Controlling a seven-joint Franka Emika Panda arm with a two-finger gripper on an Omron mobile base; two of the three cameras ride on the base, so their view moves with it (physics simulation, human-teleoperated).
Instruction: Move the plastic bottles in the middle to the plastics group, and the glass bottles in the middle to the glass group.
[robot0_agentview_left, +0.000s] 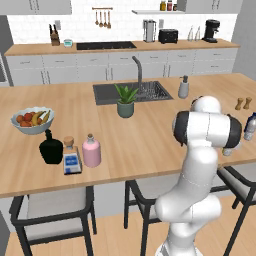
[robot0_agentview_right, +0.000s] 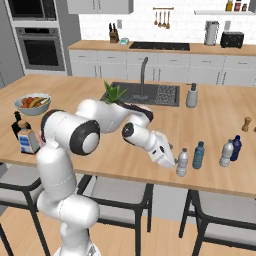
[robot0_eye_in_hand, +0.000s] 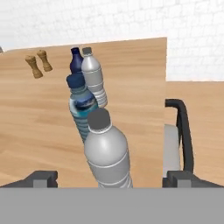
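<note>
My gripper (robot0_agentview_right: 175, 166) is open at the counter's near edge, its fingertips (robot0_eye_in_hand: 42, 178) set wide just short of a clear greyish-white plastic bottle (robot0_eye_in_hand: 107, 153) (robot0_agentview_right: 182, 162), not touching it. Just behind that stands the teal-blue plastic bottle (robot0_eye_in_hand: 81, 107) (robot0_agentview_right: 199, 154). Farther right is the plastics group: a pale bottle (robot0_agentview_right: 226, 153) (robot0_eye_in_hand: 93, 74) beside a dark blue one (robot0_agentview_right: 236, 147) (robot0_eye_in_hand: 75, 60). At the counter's left, the pale-pink glass bottle (robot0_agentview_left: 91, 151) stands upright next to the glass group, a black flask (robot0_agentview_left: 51, 148) and a square clear bottle (robot0_agentview_left: 71, 159).
Two brown shakers (robot0_eye_in_hand: 38, 63) (robot0_agentview_right: 246, 123) stand beyond the plastics group. A fruit bowl (robot0_agentview_left: 32, 120) sits behind the glass group. A potted plant (robot0_agentview_left: 125, 101), the sink (robot0_agentview_left: 131, 92) and a soap dispenser (robot0_agentview_left: 183, 87) lie mid-counter. Stools (robot0_agentview_right: 225, 225) stand under the near edge.
</note>
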